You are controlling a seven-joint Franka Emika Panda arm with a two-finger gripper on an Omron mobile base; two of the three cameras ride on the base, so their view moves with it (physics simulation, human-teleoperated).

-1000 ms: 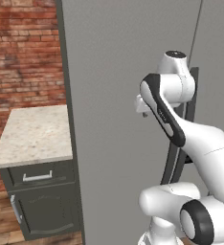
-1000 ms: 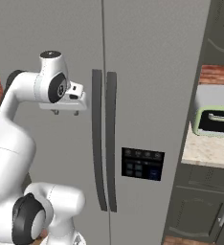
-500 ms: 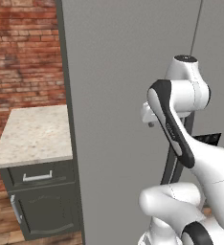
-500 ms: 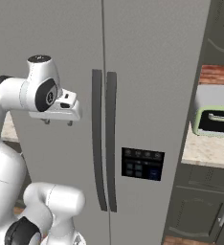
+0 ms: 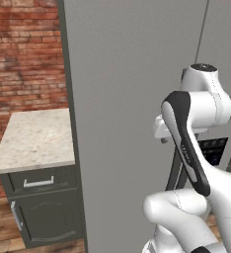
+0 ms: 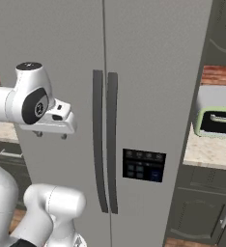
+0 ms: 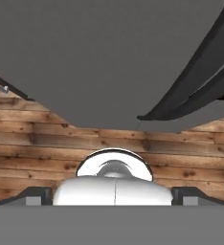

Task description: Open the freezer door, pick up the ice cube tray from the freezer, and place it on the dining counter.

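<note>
Far left: a red brick wall, and below it a small dark grey cabinet with a speckled stone tabletop, close beside the freezer's side.
Freezer door: the tall plain grey panel is flush and closed, so the opening step is not yet done.
Jaws: wide apart with nothing between them; in the right base view they hang in front of this door and point down at the wooden plank floor.
Handle: the long, slightly curved dark bar is just to the right of my jaws in the right base view, not touching them. Its long axis is vertical.
Coming move: I judge I must turn from pointing down to face the door, then reach sideways so the jaws straddle the bar across its width.
Ice cube tray: I judge it is behind the closed door.
Right of the handle: the neighbouring grey door with a black dispenser panel.
Far right: a pale green boxy appliance on another stone tabletop.
</note>
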